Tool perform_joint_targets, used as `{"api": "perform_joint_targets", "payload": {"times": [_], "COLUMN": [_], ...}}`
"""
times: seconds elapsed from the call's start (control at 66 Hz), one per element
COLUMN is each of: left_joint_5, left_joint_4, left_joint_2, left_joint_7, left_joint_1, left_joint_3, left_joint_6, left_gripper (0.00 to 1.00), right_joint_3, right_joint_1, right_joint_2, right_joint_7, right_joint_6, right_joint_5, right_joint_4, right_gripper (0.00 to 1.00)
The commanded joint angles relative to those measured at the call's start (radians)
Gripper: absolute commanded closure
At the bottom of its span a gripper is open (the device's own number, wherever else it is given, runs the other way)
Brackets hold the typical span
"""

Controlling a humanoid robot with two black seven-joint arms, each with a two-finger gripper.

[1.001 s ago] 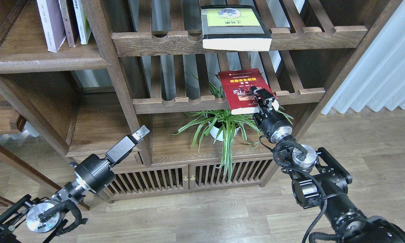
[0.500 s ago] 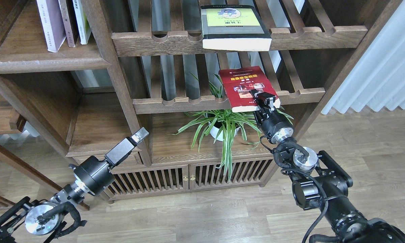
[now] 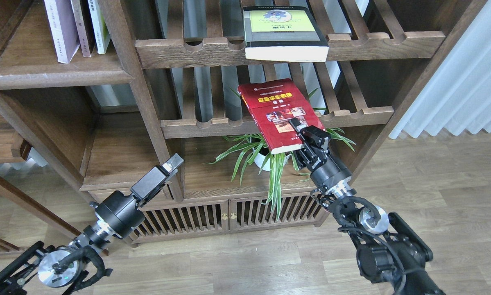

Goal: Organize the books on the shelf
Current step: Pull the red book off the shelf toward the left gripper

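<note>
Lifted off the lower slatted rack (image 3: 351, 114) since half a second ago, the red paperback with yellow title and photos (image 3: 276, 112) now tilts out in front of it, swung leftward, its near edge over the green spider plant in a white pot (image 3: 270, 157). Right gripper (image 3: 300, 133) is clamped on its lower right corner. Above, the thick yellow-green book with dark border (image 3: 284, 32) lies unmoved on the upper slatted rack (image 3: 392, 41). Left gripper (image 3: 172, 162) hovers by the bookcase post, slightly shifted; its jaw gap cannot be told.
</note>
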Motion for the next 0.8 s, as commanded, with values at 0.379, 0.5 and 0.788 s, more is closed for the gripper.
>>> {"api": "perform_joint_targets", "payload": {"times": [0.379,0.5,0.788], "left_joint_5": [-0.037,-0.038,-0.038], "left_joint_4": [0.000,0.000,0.000], "left_joint_2": [-0.038,-0.031,-0.009], "left_joint_7": [0.002,0.003,0.003], "left_joint_1": [-0.006,-0.006,-0.003], "left_joint_3": [0.067,0.067,0.095], "left_joint_6": [0.000,0.000,0.000], "left_gripper": [0.02,0.02,0.02], "right_joint_3": [-0.053,-0.105,-0.148], "right_joint_1": [-0.039,-0.063,-0.115], "right_joint_2": [0.000,0.000,0.000], "right_joint_7": [-0.011,-0.011,-0.011], "right_joint_6": [0.016,0.016,0.016], "right_joint_5": [-0.008,-0.006,-0.009], "right_joint_4": [0.012,0.038,0.099], "right_gripper": [0.95,0.95,0.95]}}
